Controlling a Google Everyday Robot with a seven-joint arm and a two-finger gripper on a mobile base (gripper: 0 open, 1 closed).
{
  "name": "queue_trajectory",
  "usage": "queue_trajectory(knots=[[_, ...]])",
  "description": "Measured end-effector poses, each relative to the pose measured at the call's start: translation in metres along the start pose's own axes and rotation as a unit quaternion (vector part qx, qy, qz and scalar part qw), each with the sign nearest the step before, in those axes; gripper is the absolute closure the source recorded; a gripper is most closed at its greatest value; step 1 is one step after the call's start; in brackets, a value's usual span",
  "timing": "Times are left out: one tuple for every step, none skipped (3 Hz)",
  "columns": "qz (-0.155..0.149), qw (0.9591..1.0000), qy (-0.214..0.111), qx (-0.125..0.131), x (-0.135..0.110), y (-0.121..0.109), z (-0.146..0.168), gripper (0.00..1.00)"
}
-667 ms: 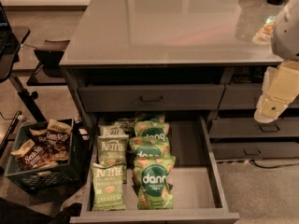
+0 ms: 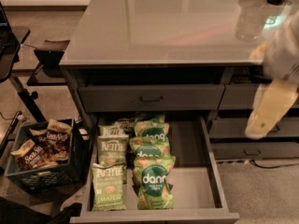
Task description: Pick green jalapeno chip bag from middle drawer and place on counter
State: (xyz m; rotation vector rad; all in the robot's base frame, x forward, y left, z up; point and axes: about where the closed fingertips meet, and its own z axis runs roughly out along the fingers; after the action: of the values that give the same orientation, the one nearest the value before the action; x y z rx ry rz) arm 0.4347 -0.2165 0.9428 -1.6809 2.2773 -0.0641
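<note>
While fingers [image 2: 271,107] hang right of drawer [image 2: 191,185] | grip unclear | jalapeno bag [image 2: 108,188] well left.

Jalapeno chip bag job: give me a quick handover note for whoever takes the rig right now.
The gripper hangs right of the open middle drawer, beside the cabinet, with nothing seen in it.
The green jalapeno chip bag lies front left in the drawer, next to the dang bags, untouched.
Done: drawer open.
Left: reach in, grasp the bag, lift it, set it on the counter.
</note>
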Motion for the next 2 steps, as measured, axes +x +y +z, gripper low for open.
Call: queue_trajectory(knots=[[0.032,0.9989,-0.008,-0.034,0.018,0.028,0.073,0.0],[0.038,0.9959,-0.01,-0.082,0.029,0.055,0.124,0.0]])
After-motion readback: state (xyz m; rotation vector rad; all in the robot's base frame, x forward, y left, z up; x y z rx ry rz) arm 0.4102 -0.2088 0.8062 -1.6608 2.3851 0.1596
